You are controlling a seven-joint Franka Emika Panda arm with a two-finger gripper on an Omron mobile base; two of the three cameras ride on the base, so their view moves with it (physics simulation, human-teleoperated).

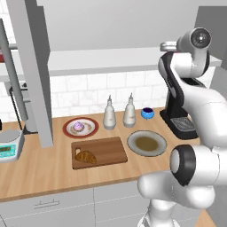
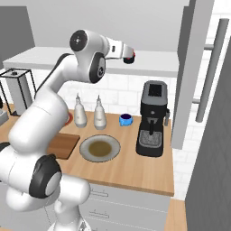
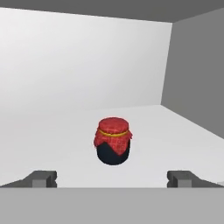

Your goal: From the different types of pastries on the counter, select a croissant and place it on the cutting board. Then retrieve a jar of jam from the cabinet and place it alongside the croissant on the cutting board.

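Gripper [image 3: 113, 178] is spread wide open with nothing in it, facing the small dark red-cloth-topped jam jar [image 3: 113, 141] on the pale cabinet shelf [image 3: 52, 131].

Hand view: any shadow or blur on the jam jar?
Hand view: jar of jam sharp, evenly lit, only a faint shadow at its base on the pale cabinet shelf. Left base view: croissant on the cutting board looks soft, low-detail; no glare.

Showing at centre frame: one croissant [image 1: 85, 157] on one cutting board [image 1: 105, 150], two plates [image 1: 146, 143], two white bottles [image 1: 109, 115]. Sitting further right: one blue bowl [image 1: 147, 113], one coffee machine [image 2: 153, 118]. Standing mid-frame on the shelf: one jam jar [image 3: 113, 140].
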